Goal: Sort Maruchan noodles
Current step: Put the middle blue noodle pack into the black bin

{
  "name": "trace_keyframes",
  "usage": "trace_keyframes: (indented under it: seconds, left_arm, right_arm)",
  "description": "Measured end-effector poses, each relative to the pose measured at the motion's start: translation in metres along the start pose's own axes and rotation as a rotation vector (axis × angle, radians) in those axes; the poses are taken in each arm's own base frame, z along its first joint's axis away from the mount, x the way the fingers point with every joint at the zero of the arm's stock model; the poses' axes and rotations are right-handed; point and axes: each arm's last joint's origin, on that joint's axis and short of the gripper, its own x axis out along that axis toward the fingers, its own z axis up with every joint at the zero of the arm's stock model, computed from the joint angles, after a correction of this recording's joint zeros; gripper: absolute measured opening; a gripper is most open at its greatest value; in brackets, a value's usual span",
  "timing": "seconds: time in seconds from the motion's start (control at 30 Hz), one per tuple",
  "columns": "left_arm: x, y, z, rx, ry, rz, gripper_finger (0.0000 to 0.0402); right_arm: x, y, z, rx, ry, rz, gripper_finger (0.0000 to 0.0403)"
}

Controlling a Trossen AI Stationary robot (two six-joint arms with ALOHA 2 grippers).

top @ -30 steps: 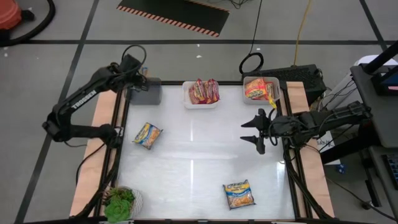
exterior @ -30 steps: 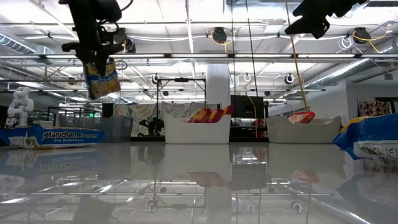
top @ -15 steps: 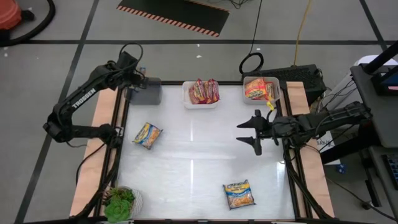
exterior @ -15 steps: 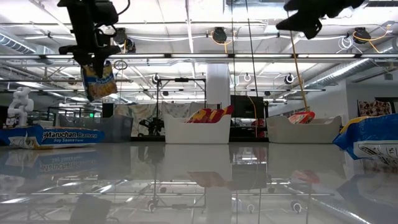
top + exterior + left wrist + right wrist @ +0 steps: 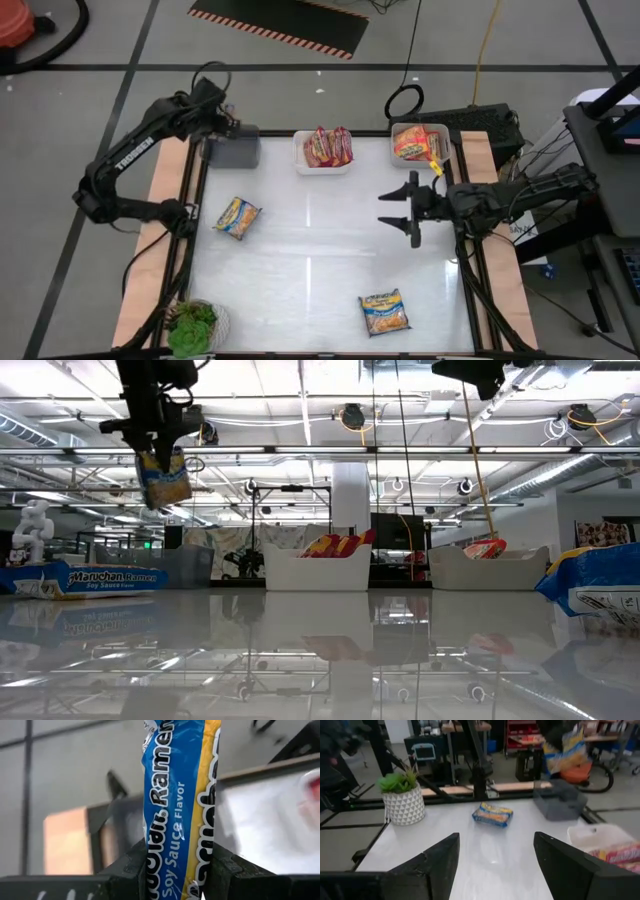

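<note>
My left gripper point(image 5: 222, 126) is at the table's far-left corner, above the grey bin point(image 5: 236, 150), and is shut on a blue-and-yellow noodle packet point(image 5: 163, 475) that hangs high over the table. My right gripper point(image 5: 403, 210) hovers open over the right half of the table, raised point(image 5: 478, 372) and touching nothing. Two more blue-and-yellow packets lie flat on the table: one at the left point(image 5: 237, 217), one near the front edge point(image 5: 385, 313). Red packets stand in the middle white bin point(image 5: 325, 165). Orange packets fill the right white bin point(image 5: 420, 157). My left gripper pinches the blue-and-yellow packet between its two fingers point(image 5: 131, 866), across the wrapper's width near one end point(image 5: 176, 870). The fingers come from above. The packet is lifted clear and hangs below them, nearly upright point(image 5: 163, 478).
A green plant in a white pot point(image 5: 192, 328) stands at the near-left corner. The three bins line the far edge. Black frame rails run along the table's left point(image 5: 190, 230) and right point(image 5: 465, 270) sides. The white middle of the table point(image 5: 320, 250) is bare.
My right gripper has moved toward the table's left and a little up, still open. My left gripper has risen slightly by the grey bin, and the packet hanging from it has gone up with it.
</note>
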Motion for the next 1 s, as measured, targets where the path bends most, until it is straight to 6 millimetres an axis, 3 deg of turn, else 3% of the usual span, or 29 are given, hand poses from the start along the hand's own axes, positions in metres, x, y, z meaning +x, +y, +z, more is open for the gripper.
trace_keyframes:
  seconds: [0.27,1.0]
  left_arm:
    - [0.029,0.002,-0.001,0.051,0.219,0.096,0.0129]
    - [0.074,-0.007,0.008,0.044,0.267,0.138,0.0129]
  right_arm:
    - [0.000,0.001,0.006,-0.033,-0.060,0.005,0.0249]
    - [0.000,0.002,0.001,0.008,-0.007,0.052,0.0249]
